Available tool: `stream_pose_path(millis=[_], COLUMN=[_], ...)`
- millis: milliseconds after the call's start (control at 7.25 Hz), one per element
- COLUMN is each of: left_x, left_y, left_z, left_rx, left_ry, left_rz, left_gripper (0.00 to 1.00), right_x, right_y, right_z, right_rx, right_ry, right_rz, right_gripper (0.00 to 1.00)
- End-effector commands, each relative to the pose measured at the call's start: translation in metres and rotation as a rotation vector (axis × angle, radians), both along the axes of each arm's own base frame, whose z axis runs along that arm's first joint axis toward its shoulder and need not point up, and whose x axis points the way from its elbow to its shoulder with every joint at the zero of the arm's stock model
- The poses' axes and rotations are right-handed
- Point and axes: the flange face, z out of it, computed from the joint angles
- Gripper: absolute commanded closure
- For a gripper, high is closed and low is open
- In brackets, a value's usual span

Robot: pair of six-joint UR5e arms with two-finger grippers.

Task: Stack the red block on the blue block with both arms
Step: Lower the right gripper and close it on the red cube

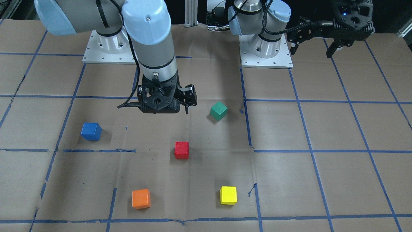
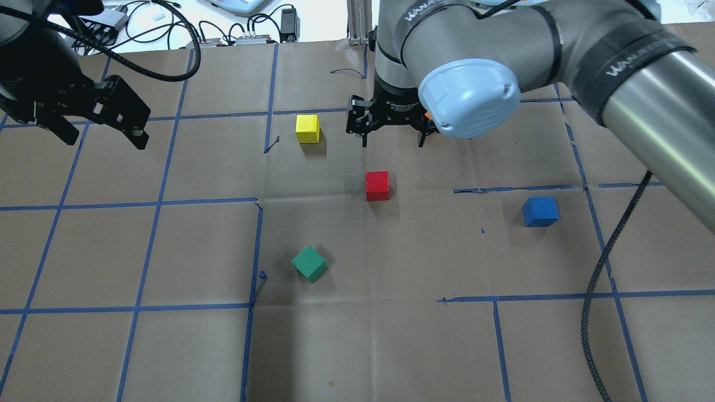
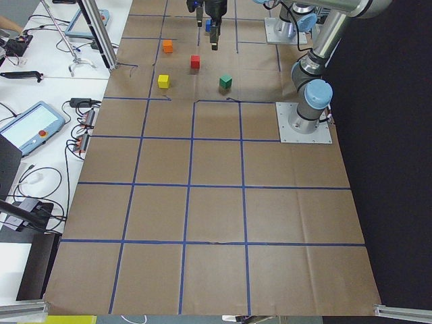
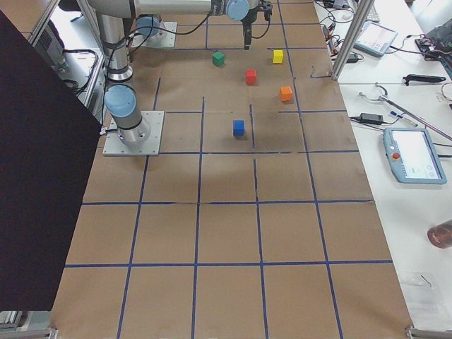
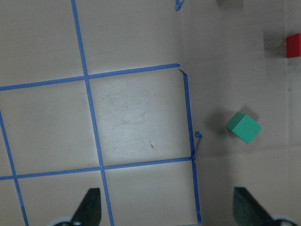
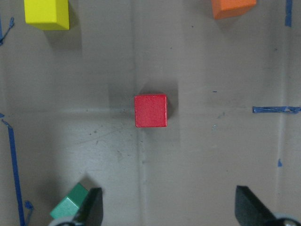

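On the brown paper-covered desk [image 2: 167, 251] with its blue tape grid, I see the small matte red cube [image 2: 377, 186] resting alone near the middle, touching nothing. The small solid blue cube [image 2: 540, 211] sits well apart from it, toward the robot's right side, also flat on the desk.

The black two-finger right claw [image 2: 392, 137] hangs above the desk near the red cube and points down. Its fingers are spread wide with nothing between them. On the right wrist camera, the red cube sits centred between the two fingertips, farther up the view.

The left claw [image 2: 103, 134] is raised at the robot's left side, well apart from every cube, also wide open and empty.

A small green cube [image 2: 309, 264], a yellow cube [image 2: 308, 128] and an orange cube [image 1: 141, 198] lie scattered around the red one, none touching it.
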Motion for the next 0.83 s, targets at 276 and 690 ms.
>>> stream_pose_path(millis=[276,690], left_x=[-0.005,-0.013], left_y=[0.001,-0.005], left_z=[-0.016,-0.029], left_rx=[0.026,0.057], left_ry=[0.049,0.043], left_rz=[0.04,0.081], left_gripper=[0.0,0.0], right_x=[0.044,0.032], right_y=[-0.04,-0.036], right_z=[-0.081,-0.129], right_rx=[0.077,0.041], right_ry=[0.101,0.071], right_rz=[-0.028,-0.07], right_gripper=[0.01,0.0])
